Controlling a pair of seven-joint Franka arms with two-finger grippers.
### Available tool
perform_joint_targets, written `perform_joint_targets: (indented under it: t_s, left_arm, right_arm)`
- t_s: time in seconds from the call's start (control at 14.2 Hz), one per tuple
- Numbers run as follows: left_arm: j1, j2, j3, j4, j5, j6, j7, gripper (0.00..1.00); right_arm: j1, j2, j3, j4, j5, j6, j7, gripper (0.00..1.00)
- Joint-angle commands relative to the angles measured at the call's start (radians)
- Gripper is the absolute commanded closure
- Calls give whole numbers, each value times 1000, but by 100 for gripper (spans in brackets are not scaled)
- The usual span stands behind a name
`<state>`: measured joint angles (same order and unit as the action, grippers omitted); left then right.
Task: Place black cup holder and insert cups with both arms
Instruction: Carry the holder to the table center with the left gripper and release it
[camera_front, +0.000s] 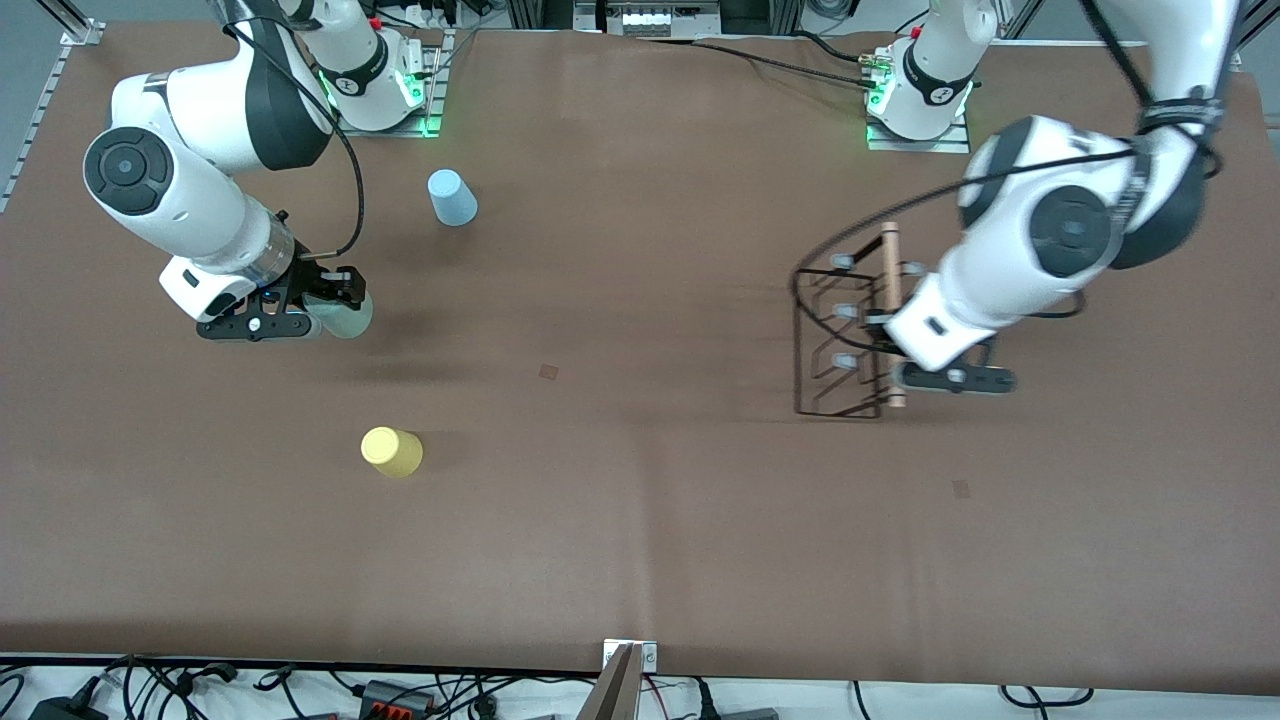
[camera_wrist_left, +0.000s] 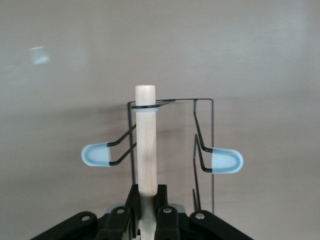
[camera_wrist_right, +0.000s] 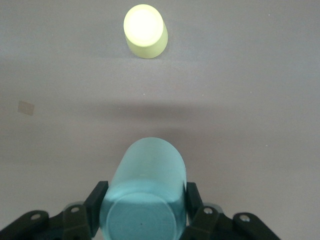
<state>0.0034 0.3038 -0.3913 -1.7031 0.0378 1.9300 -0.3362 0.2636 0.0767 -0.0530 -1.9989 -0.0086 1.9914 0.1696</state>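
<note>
- Left gripper (camera_wrist_left: 148, 212) is squeezing the wooden rod (camera_wrist_left: 146, 145) of the black cup holder (camera_front: 845, 335), toward the left arm's end of the table.
- Right gripper (camera_wrist_right: 145, 212) is clutching the mint green cup (camera_wrist_right: 145, 197).
- Yellow cup (camera_front: 392, 451) and light blue cup (camera_front: 452, 197) are sitting upside down.
- Left arm is hiding some prongs.

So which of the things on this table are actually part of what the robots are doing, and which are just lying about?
Part of the job:
- black cup holder, its wooden handle held by the left gripper
- mint green cup, held by the right gripper
- yellow cup, on the table
- light blue cup, on the table

Just lying about:
- cables along the table's edge nearest the front camera
</note>
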Motion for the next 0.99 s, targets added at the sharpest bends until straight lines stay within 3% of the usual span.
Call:
perform_joint_targets:
  t_s: [0.0,0.49,0.91]
  left_arm:
    - [-91,50,-1,49,-1,91,-119,99]
    - [-298,176,2,77,-2,354,-351,99]
    - [-390,227,6,148,-1,359,-480,99]
  right_arm:
    - [-11,5,8,14,-10,-14,-12,85]
    - [-18,8,8,6,-10,-14,-12,84]
    - [-20,6,8,2,-10,-19,-9,84]
